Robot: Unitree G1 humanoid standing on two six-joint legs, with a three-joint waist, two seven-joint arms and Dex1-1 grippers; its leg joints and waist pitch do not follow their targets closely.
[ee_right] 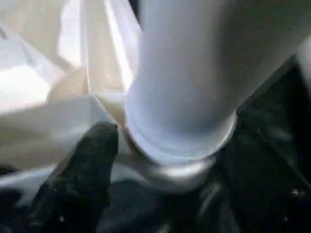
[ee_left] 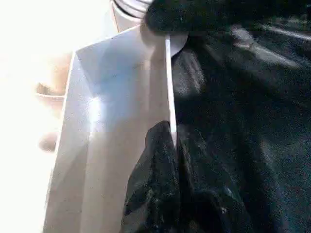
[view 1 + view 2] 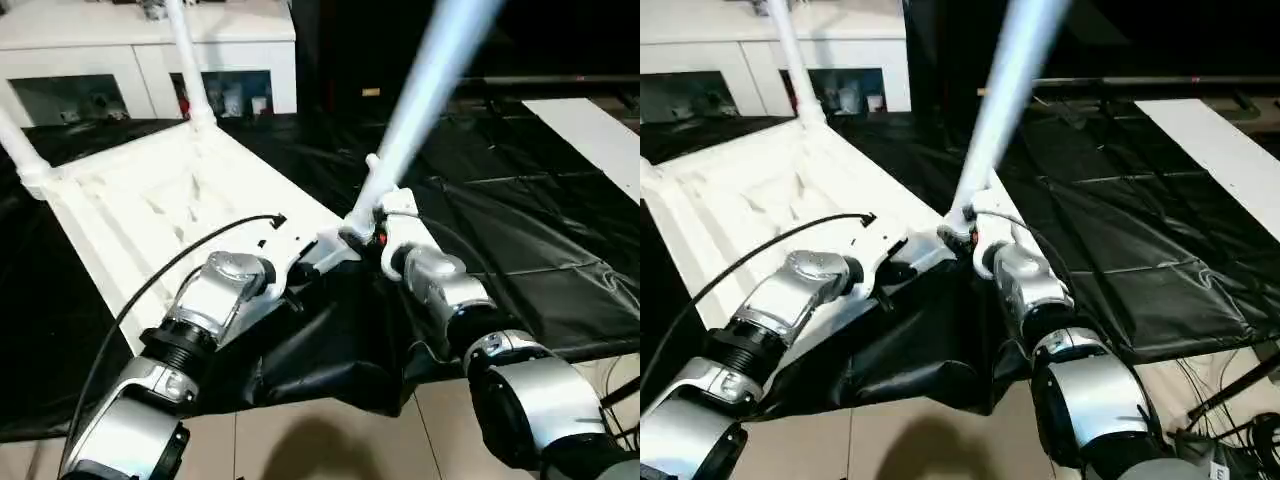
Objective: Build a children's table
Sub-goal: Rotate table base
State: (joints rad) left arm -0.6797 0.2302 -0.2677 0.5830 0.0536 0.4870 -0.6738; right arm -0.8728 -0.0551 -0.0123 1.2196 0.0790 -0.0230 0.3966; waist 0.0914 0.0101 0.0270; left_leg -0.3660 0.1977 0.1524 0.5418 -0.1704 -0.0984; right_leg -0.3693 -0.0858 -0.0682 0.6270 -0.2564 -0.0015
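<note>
Tabletop [image 3: 170,200] lies centre-left, inverted; left gripper [image 3: 300,262] clenches its rim, right gripper [image 3: 372,228], jaw state unclear, beside upright leg [image 3: 420,90].

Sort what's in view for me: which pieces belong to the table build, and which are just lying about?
Part of the job:
- upturned tabletop
- near leg standing in its corner socket
- two far legs
- left pincer, shut at the tabletop's edge
- right pincer at the near leg's base

Lying about:
- black sheet
- white cabinet
- white board
</note>
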